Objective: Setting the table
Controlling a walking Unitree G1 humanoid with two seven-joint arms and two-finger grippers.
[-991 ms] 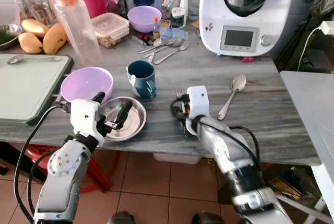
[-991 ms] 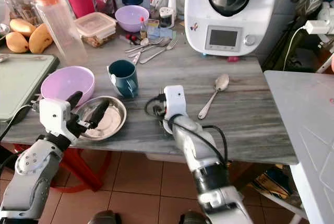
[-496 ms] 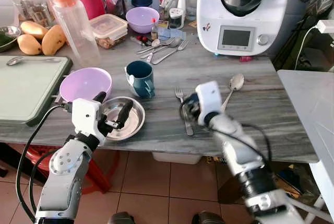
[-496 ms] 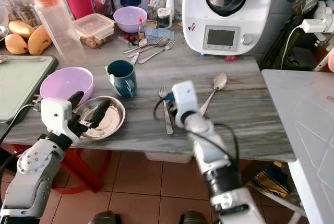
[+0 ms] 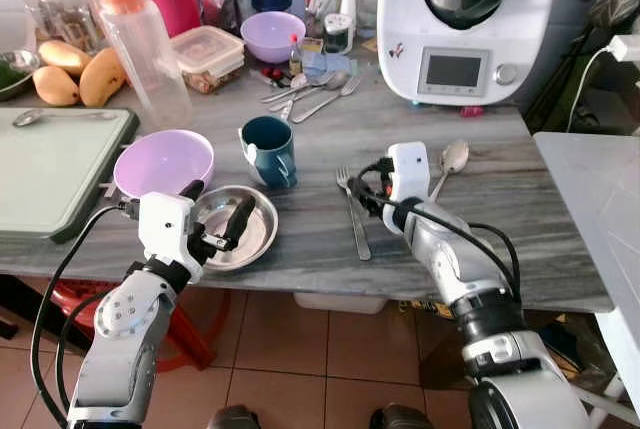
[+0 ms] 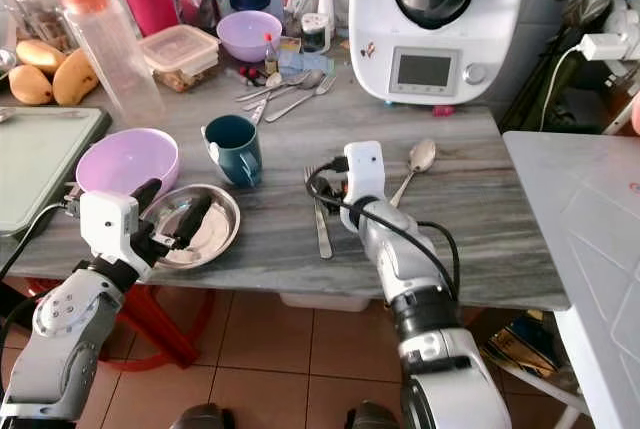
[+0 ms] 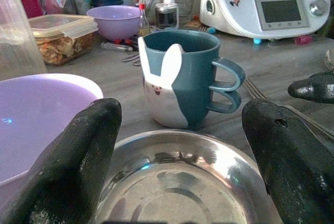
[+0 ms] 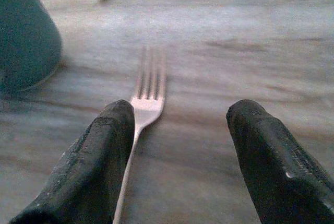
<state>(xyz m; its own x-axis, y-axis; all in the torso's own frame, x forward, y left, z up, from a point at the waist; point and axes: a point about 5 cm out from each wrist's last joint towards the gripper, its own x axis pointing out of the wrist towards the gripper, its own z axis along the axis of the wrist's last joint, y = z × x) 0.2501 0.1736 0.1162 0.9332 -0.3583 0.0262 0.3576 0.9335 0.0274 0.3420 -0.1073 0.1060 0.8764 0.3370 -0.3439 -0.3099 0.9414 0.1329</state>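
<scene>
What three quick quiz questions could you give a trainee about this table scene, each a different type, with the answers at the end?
1. True or false: the fork lies flat on the table, with no gripper holding it.
2. Multiple choice: the left gripper hovers with open fingers over which item? A) purple bowl B) metal plate C) spoon
3. Fill in: the blue mug stands between the metal plate and the ____.

Key
1. True; the right gripper is open just above the fork.
2. B
3. Fork; the spoon lies farther right.
</scene>
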